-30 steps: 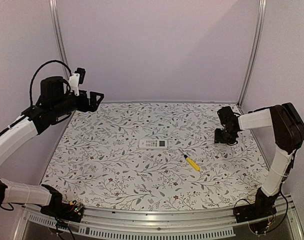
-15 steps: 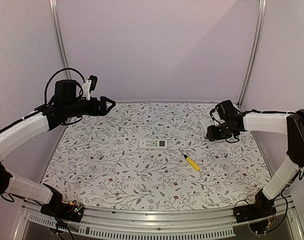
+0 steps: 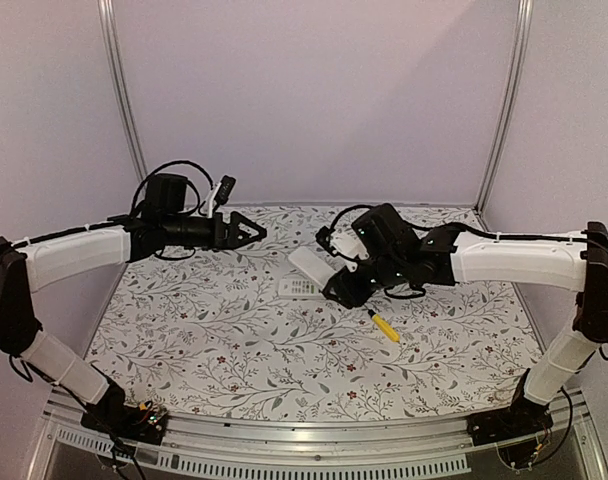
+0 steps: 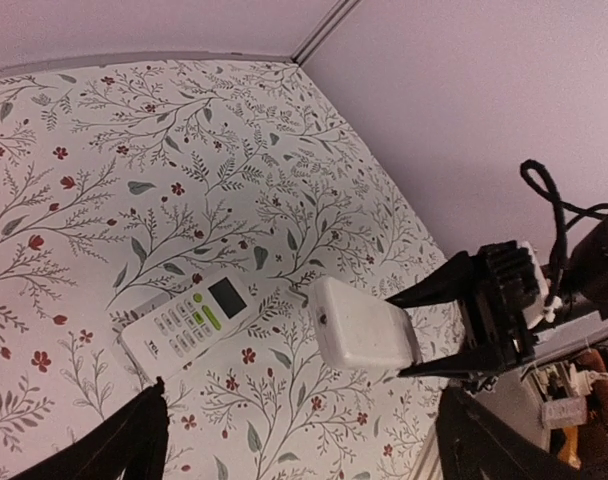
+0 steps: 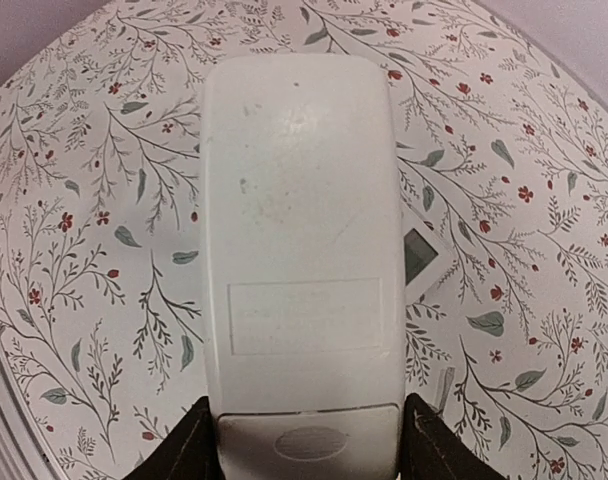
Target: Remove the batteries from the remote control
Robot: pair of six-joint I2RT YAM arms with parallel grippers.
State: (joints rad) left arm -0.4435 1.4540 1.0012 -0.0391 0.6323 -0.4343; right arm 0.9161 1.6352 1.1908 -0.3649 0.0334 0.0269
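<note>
The right end effector [image 4: 399, 335] clamps one end of a white remote [image 4: 359, 322], back upward, long axis pointing toward the spread-open left end effector [image 3: 252, 232]. A second remote [image 4: 184, 322] lies buttons-up on the surface [image 3: 234, 350].

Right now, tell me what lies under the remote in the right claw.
The held remote hangs over the floral table. A second remote peeks out below it, screen showing; in the right wrist view the rest of that one is covered.

lying remote [image 5: 420, 255] mostly hidden, perhaps screen end
</note>
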